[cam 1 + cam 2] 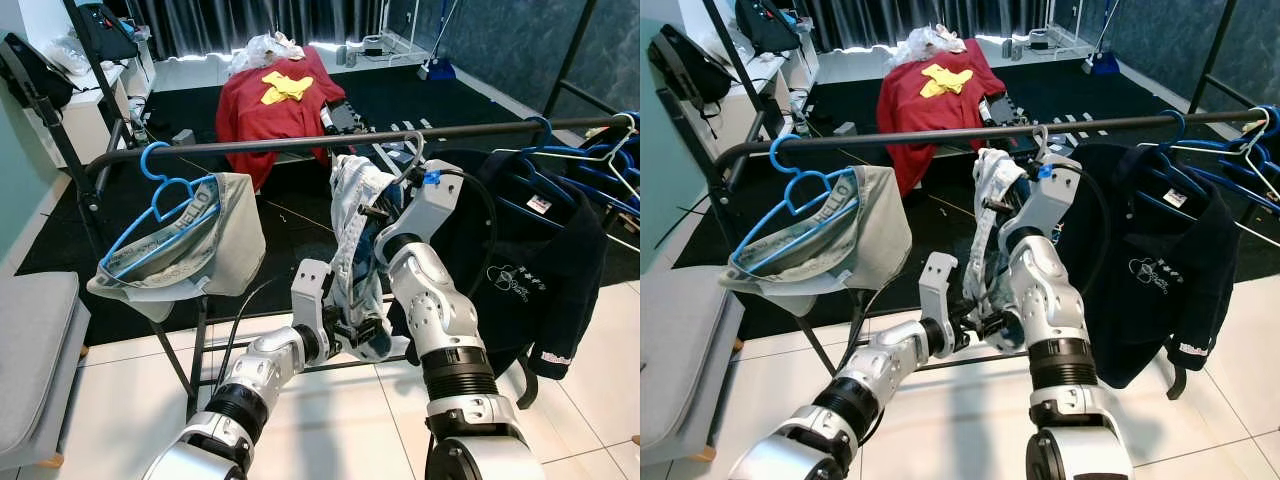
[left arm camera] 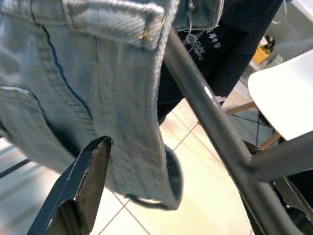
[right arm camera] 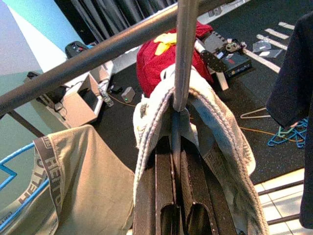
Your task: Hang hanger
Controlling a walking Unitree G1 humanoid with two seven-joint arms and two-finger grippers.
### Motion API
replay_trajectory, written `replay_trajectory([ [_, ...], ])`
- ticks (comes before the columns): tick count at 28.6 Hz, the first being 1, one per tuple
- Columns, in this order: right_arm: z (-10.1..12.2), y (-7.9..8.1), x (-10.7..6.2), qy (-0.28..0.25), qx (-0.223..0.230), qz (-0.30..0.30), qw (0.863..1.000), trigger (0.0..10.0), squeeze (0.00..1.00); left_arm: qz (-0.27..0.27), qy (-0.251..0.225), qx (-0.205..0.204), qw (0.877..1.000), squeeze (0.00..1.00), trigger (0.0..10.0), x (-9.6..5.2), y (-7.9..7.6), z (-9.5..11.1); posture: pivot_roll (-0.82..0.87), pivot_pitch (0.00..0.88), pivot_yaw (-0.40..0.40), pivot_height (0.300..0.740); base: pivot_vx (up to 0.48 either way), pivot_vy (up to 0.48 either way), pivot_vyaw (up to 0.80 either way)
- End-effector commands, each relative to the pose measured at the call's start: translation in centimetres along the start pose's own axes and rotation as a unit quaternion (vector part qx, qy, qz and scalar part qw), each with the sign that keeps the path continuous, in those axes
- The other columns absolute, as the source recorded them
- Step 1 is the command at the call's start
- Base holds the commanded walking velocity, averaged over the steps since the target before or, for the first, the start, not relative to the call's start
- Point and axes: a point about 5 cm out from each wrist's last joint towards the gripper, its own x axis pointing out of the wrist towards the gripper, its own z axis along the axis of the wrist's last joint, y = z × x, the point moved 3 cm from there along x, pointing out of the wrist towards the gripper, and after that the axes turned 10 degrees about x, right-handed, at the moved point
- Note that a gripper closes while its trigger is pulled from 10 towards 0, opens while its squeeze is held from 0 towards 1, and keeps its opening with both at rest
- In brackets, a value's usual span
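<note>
Gripping the hanger [image 3: 179, 73] just below its hook, your right gripper [image 3: 175, 147] has both fingers clamped on the grey stem, with the hook at the rail [image 1: 330, 141] between the blue hanger [image 1: 165, 195] and the dark shirt [image 1: 520, 270]. Light jeans [image 1: 355, 240] drape from it. Your left gripper [image 1: 350, 330] sits low beside the jeans hem; its fingers are open.

White tiled floor [image 1: 330, 420], black rug [image 1: 200, 110], dark curtains [image 1: 260, 20] behind.
</note>
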Motion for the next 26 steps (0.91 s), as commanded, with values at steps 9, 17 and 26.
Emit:
replay_trajectory([
  [9, 0.4, 1.5, 0.0, -0.005, -0.007, 0.021, 1.000, 10.0, 0.00, -0.096, -0.044, -0.048, 0.993, 0.00, 10.0, 3.6, -7.3, 2.4, -0.13, 0.093, 0.029, 0.740, 0.000, 0.000, 0.00],
  [17, 0.4, 1.5, 0.0, -0.004, -0.004, 0.021, 1.000, 10.0, 0.00, -0.052, -0.034, -0.037, 0.997, 0.00, 0.0, 3.5, -6.2, 1.9, -0.13, 0.089, 0.028, 0.740, 0.000, 0.000, 0.00],
  [26, 0.3, 1.5, -0.1, -0.003, 0.000, 0.021, 1.000, 10.0, 0.00, 0.018, -0.017, -0.050, 0.998, 0.00, 0.0, 3.3, -4.4, 1.3, -0.13, 0.083, 0.027, 0.740, 0.000, 0.000, 0.00],
])
